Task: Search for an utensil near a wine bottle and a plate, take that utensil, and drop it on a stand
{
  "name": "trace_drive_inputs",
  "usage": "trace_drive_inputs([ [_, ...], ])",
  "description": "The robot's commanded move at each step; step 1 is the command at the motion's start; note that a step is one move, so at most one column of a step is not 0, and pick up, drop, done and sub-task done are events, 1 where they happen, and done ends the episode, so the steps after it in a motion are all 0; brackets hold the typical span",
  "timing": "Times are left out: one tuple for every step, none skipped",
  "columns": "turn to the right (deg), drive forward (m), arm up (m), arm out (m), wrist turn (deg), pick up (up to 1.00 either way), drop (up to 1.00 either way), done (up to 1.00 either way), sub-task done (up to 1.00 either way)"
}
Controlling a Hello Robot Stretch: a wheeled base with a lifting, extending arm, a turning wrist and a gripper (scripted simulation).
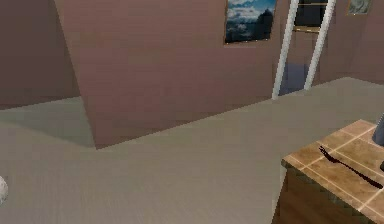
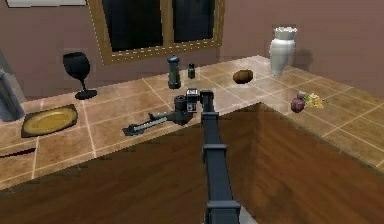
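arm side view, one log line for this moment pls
arm: extended over tiled counter | gripper: low over counter, right of plate, near dark bottle | hold: cannot tell

On the counter (image 2: 110, 105), the plate (image 2: 48, 121) lies left of the bottle (image 2: 174, 72), vase (image 2: 283, 50) farthest right.

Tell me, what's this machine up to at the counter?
A robot's arm reaches over a tiled kitchen counter. Its jaws are over bare counter, near a yellowish plate and a dark bottle. Whether they hold anything can't be told.
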Motion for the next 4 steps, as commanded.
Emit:
trace_drive_inputs([
  [0.0,0.0,0.0,0.0,0.0,1.0,0.0,0.0,0.0],
  [0.0,0.0,0.1,0.0,0.0,0.0,0.0,0.0,0.0],
  [0.0,0.0,0.06,0.0,0.0,0.0,0.0,0.0,0.0],
  [0.0,0.0,0.0,0.0,-45.0,0.0,0.0,0.0,0.0],
])
